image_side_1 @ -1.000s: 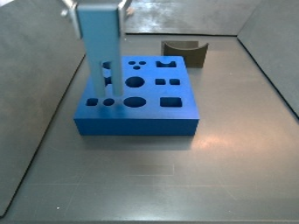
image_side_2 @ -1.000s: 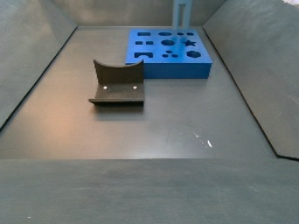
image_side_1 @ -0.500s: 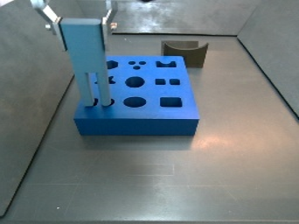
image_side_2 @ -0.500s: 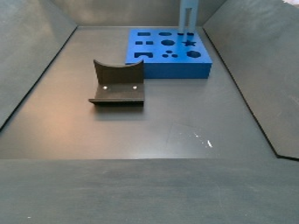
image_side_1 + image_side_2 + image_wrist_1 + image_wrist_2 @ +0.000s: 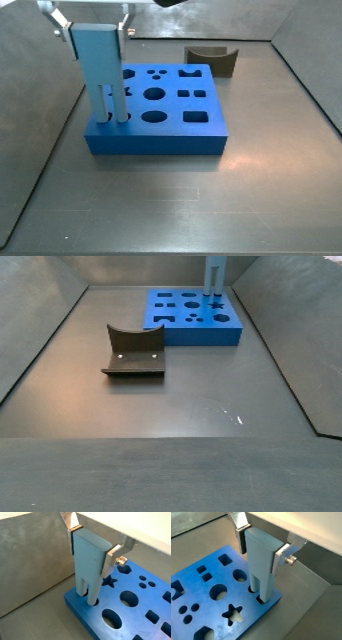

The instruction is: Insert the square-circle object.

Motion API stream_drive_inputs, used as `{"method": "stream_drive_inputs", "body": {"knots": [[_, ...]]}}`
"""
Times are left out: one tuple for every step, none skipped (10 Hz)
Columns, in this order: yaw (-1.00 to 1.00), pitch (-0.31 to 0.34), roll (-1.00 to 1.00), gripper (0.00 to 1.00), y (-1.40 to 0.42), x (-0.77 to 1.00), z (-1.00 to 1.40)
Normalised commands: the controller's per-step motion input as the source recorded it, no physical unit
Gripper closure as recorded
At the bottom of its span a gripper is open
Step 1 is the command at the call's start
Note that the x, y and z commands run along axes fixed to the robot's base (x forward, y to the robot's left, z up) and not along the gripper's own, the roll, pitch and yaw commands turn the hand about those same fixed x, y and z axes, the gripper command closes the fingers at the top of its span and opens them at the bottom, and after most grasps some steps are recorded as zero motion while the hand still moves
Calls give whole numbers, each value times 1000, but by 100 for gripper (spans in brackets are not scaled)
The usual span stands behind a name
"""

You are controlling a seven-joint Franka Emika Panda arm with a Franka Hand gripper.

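Observation:
The square-circle object (image 5: 96, 58) is a tall light-blue piece with two thin pegs. It stands upright over a corner of the darker-blue slab (image 5: 167, 125). My gripper (image 5: 90, 18) is shut on its flat upper body. In both wrist views the silver fingers (image 5: 115, 554) (image 5: 280, 555) press its two sides. The piece (image 5: 89, 557) (image 5: 261, 559) has its peg tips just off the two small holes at the slab's corner (image 5: 91, 602) (image 5: 256, 596). In a side view the piece (image 5: 214, 274) shows at the slab's (image 5: 194, 316) far right corner.
The slab (image 5: 201, 599) has several other shaped holes, among them a star (image 5: 232, 612). A dark grey-brown block with a curved notch (image 5: 211, 58) (image 5: 134, 351) lies on the floor apart from the slab. Grey walls enclose the floor.
The gripper has carried the piece to the slab's corner and lowered it; the pegs are now just off the corner holes. Little has changed in the last half second.

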Motion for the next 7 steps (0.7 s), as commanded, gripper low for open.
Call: {"method": "stream_drive_inputs", "body": {"knots": [[0, 21, 54, 100, 51, 100, -217], [0, 0, 0, 100, 29, 0, -240], [-29, 0, 0, 100, 6, 0, -303], [-103, -6, -7, 100, 43, -46, -300], [-149, 0, 0, 100, 66, -31, -246], [-171, 0, 0, 100, 103, -6, -209], [-180, 0, 14, 100, 71, -9, -197]]}}
